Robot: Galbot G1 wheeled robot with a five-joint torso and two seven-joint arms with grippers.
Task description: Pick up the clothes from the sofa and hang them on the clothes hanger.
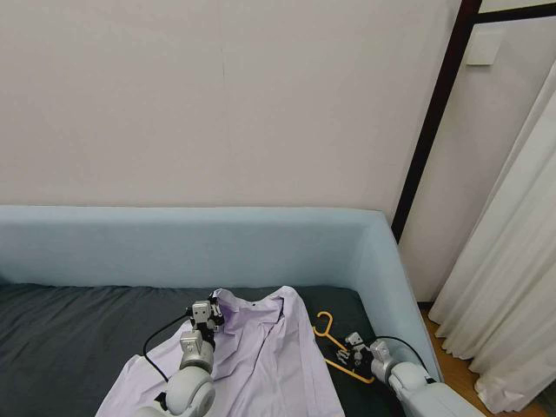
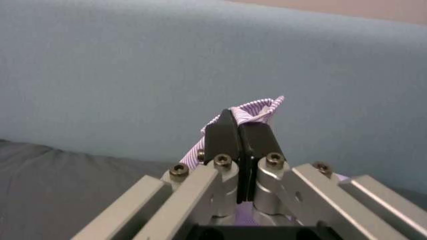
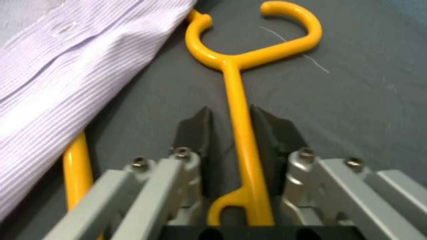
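A lilac striped shirt lies spread on the sofa's dark seat cushion. My left gripper is at the shirt's collar and is shut on a fold of that striped cloth, lifting it a little in front of the backrest. A yellow hanger lies flat on the cushion just right of the shirt, one arm tucked under the cloth. My right gripper is low over the hanger, open, its fingers on either side of one of the hanger's arms below the hook, with small gaps.
The light blue backrest runs behind the shirt, and the sofa's right armrest stands close beside my right gripper. A white curtain and a dark door frame lie beyond it.
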